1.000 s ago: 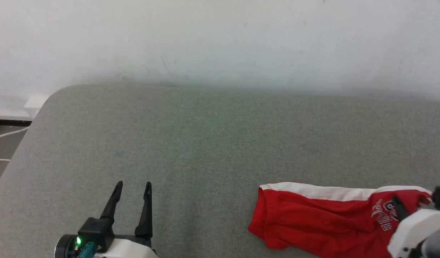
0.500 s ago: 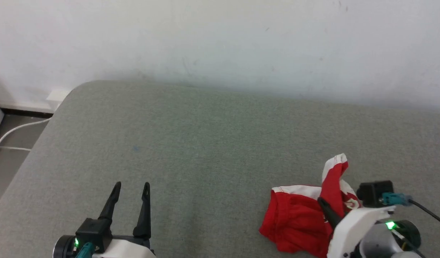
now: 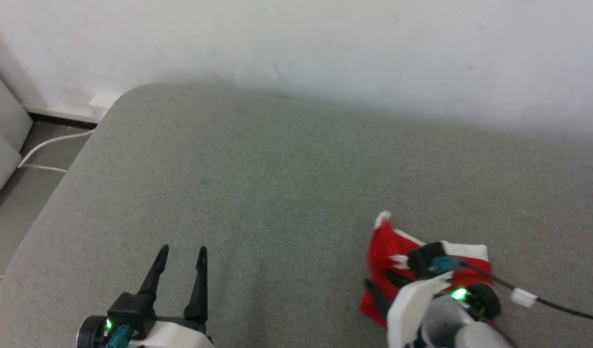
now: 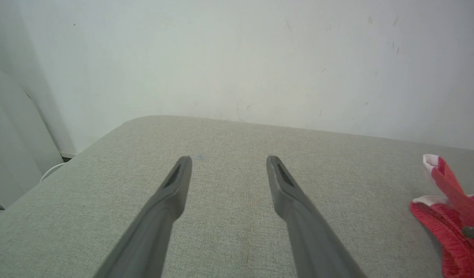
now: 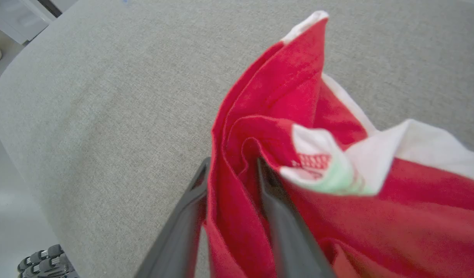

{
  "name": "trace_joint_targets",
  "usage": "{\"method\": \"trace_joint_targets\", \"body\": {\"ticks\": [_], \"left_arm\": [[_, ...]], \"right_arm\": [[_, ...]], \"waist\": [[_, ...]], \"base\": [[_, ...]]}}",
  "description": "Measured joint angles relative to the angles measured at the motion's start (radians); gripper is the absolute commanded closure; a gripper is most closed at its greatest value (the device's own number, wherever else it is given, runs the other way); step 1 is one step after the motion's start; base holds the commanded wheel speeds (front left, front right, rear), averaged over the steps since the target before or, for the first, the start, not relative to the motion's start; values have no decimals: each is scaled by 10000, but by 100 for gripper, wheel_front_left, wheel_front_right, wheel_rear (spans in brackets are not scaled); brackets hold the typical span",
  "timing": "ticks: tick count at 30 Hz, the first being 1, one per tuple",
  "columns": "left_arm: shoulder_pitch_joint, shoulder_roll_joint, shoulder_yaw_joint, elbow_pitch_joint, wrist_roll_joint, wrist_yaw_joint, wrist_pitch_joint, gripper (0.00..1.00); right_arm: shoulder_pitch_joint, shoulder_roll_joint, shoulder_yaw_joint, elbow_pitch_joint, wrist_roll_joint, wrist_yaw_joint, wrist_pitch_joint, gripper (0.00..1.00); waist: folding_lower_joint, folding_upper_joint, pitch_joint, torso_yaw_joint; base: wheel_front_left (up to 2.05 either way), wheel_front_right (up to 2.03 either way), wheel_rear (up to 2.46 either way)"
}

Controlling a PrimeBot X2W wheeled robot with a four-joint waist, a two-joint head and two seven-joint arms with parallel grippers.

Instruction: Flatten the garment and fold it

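Standing bunched on the grey woven cushion (image 3: 277, 169) at the robot's right, the red soft-fabric shorts with white trim (image 3: 387, 241) pass between the right gripper's (image 5: 233, 162) half-parted fingers, probably for folding over; whether they pinch is unclear. The left gripper (image 3: 182, 249) hovers open, empty.

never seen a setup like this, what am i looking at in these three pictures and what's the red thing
It is a two-armed robot; each arm ends in a gripper with two long dark fingers. One picture looks down from its head; the other two look along the fingers from cameras on each wrist. A bunched pair of red shorts with white trim lies on the grey padded surface. The left gripper is open and empty, away from the cloth. The right gripper has a fold of the shorts between its fingers; whether it pinches it I cannot tell.
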Motion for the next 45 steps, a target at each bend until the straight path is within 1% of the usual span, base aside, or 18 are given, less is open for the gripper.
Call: {"method": "trace_joint_targets", "body": {"ticks": [4, 6, 10, 14, 17, 21, 23, 27, 30, 32, 34, 36, 41, 45], "left_arm": [[-74, -6, -23, 63, 0, 0, 0, 0], [-77, -8, -35, 105, 0, 0, 0, 0], [-89, -12, -56, 138, 2, 0, 0, 0], [-82, -15, -38, 100, 0, 2, 0, 0], [-70, -19, -31, -48, -82, 2, 0, 0], [-59, -27, -44, -238, -176, 4, 0, 0], [-56, -33, -69, -311, -221, 8, 0, 0], [-5, -38, -134, -426, -357, 38, 0, 0], [47, -40, -194, -460, -418, 63, -2, 0], [46, -44, -203, -483, -458, 105, -2, 0], [45, -46, -207, -510, -541, 113, -2, 0], [45, -48, -219, -520, -608, 130, -2, 0], [47, -50, -238, -589, -700, 159, -2, 0], [58, -50, -244, -667, -702, 178, -2, 0]], "right_arm": [[-364, -52, 993, 449, -174, 2, -336, 0], [-539, -209, 1453, 654, -311, 4, -443, 0], [-831, -320, 1647, 796, -184, 2, -932, 0], [-1352, -673, 1611, 581, -305, 2, -1659, 0], [-1825, -1223, 1453, 234, -719, 2, -2431, 0], [-2261, -2000, 907, -109, -1300, 2, -3377, 0], [-2313, -2351, 481, -272, -1574, 2, -3825, 0], [-2194, -2665, -617, -667, -1791, 2, -4495, 0], [-1713, -2650, -1469, -1080, -1802, 2, -4853, 0], [-1193, -2510, -2036, -1411, -1783, 2, -5045, 0], [-605, -2209, -2648, -1802, -1745, 2, -5271, 0], [12, -1762, -3129, -2222, -1732, 2, -5467, 0], [1283, -738, -3499, -3087, -1689, 2, -5749, 0], [1947, -316, -3603, -3425, -1774, 2, -5869, 0]], "waist": [[0, 0, 99, 36], [0, 0, 84, -11], [0, 0, -13, -176], [0, 0, -148, -439], [0, 0, -254, -705], [0, 0, -386, -1108], [-1, 0, -446, -1326], [0, 0, -536, -1762], [0, 0, -577, -2072], [0, 0, -592, -2257], [-1, 0, -591, -2414], [-1, 0, -565, -2522], [0, 0, -433, -2614], [-1, 0, -358, -2600]], "base": [[0, 0, 0], [0, 0, 0], [0, 0, 0], [0, 0, 0], [0, 0, 0], [0, 0, 0], [0, 0, 0], [0, 0, 0], [0, 0, 0], [0, 0, 0], [0, 0, 0], [0, 0, 0], [0, 0, 0], [0, 0, 0]]}}
